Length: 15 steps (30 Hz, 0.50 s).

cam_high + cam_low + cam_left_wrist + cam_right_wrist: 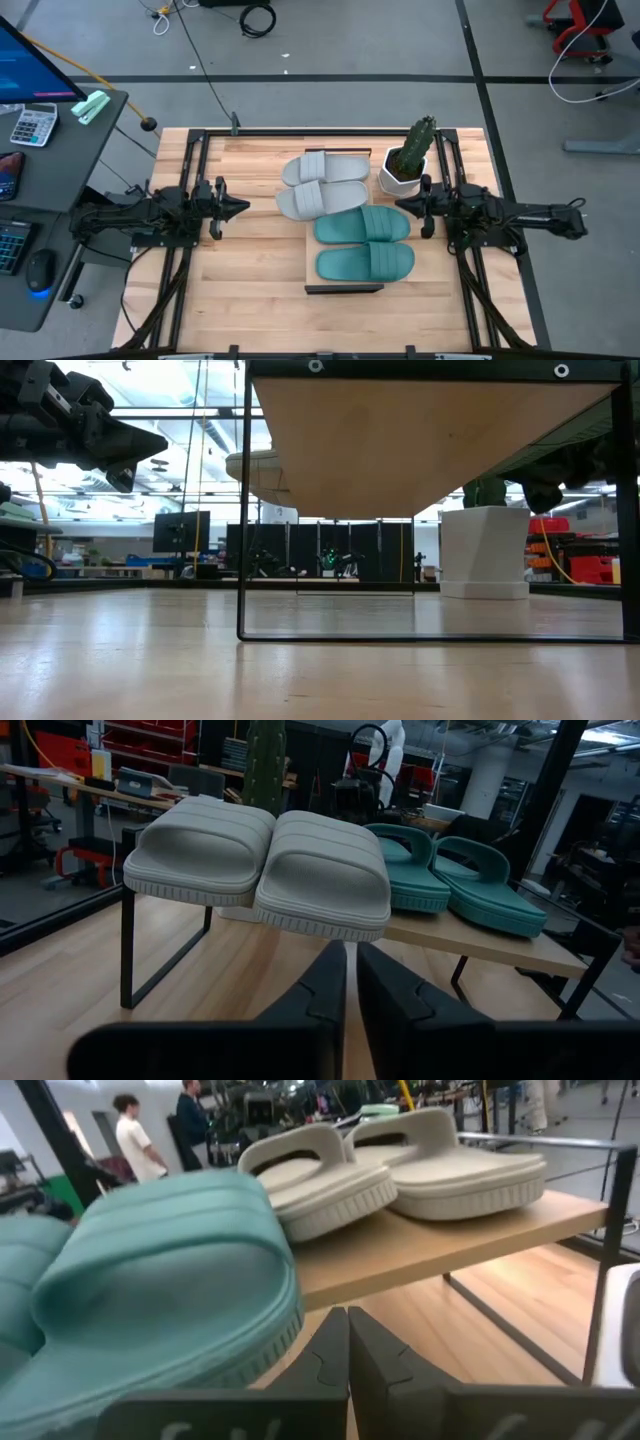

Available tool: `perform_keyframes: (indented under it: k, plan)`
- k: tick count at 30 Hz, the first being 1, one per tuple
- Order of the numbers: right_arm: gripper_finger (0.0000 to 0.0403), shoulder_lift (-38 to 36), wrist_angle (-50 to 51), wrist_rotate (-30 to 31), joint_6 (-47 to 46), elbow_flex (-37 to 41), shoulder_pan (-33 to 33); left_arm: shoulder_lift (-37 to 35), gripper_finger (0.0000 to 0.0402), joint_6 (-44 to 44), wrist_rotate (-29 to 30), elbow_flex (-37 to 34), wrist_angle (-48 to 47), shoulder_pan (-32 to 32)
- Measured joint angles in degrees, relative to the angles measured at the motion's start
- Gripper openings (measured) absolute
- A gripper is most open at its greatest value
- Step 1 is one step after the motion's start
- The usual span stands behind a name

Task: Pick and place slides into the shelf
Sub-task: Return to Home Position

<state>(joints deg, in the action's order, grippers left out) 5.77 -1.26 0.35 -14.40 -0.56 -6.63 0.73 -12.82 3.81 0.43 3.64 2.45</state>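
The shelf [311, 254] stands mid-table, a light wood plank on a dark frame. Four slides lie soles down on its top. Two light grey slides [325, 168] [318, 198] sit at the far end, and their toe ends [320, 915] overhang the plank's left edge. Two teal slides [362, 224] [365, 263] lie side by side at the near end. My left gripper [240, 207] hovers level, left of the shelf, shut with only a thin slit between its fingers [351, 982]. My right gripper [402, 205] hovers level, right of the shelf, shut [347, 1342], close to a teal slide [170, 1280]. Neither holds anything.
A white pot with a cactus [405, 165] stands on the table just beyond my right gripper, beside the shelf's far right corner. Bare wooden tabletop [250, 270] lies left and near. A desk with a calculator [35, 125] stands left of the table. People [135, 1140] stand in the room behind.
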Motion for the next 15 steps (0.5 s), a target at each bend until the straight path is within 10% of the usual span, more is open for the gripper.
perform_keyframes:
  k: [15]
  plan:
    - [0.0000, 1.94, -0.29, -2.65, -2.35, 0.02, 0.02, 0.00, 0.0021, 0.00, 0.00, 0.00, 0.00, -0.01]
